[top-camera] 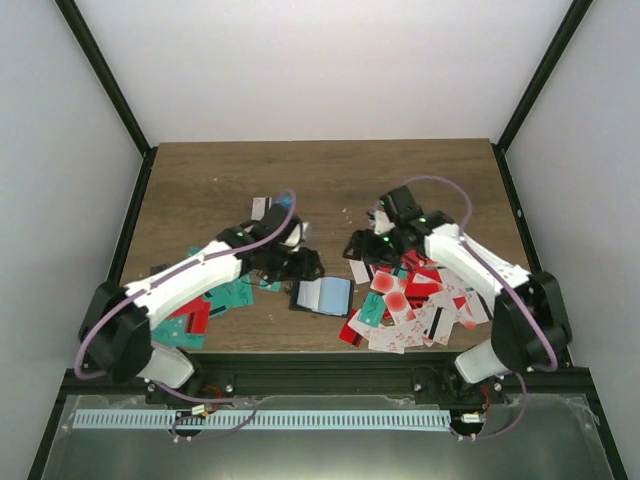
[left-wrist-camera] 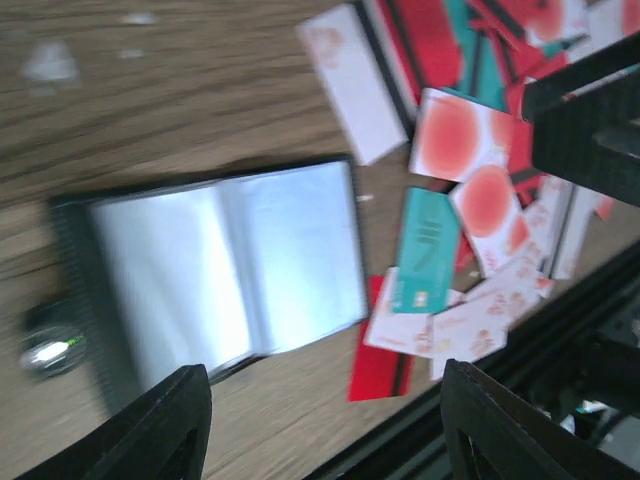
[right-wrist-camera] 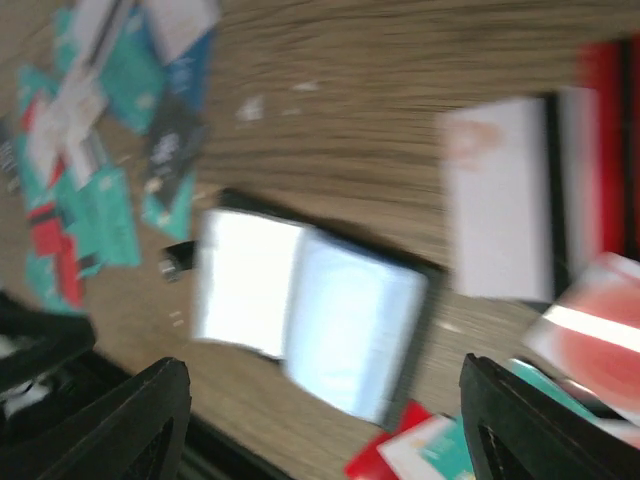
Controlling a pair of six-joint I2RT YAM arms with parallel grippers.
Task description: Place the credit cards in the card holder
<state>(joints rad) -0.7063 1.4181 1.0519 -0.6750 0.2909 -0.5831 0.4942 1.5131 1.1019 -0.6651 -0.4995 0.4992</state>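
I see the card holder (top-camera: pixel 322 296) lying open on the brown table (top-camera: pixel 320 170), near the front edge and between the 2 arms. Its pale blue sleeves face up and its black edge shows around them. In the left wrist view the card holder (left-wrist-camera: pixel 230 270) lies flat on the wood and looks a bit blurry. The left gripper (top-camera: pixel 288 262) hangs just beside the holder, on its far left side. Its 2 fingers (left-wrist-camera: pixel 170 425) stand wide apart with nothing between them, so the left gripper (left-wrist-camera: pixel 325 385) is open and holds nothing. The right gripper (top-camera: pixel 365 245) hangs over the far end of the big pile of credit cards (top-camera: pixel 410 305) on the right side of the table. From the right wrist view I can see the right gripper (right-wrist-camera: pixel 325 380) is open too, with nothing held in it. That view is blurry, but the card holder (right-wrist-camera: pixel 310 310) shows below it, with a white card (right-wrist-camera: pixel 500 210) beside it. A smaller pile of teal and red cards (top-camera: pixel 205 305) lies on the left, partly under the left arm. Near the holder I can see a teal card (left-wrist-camera: pixel 425 250) and 2 cards with big red dots (left-wrist-camera: pixel 455 135).
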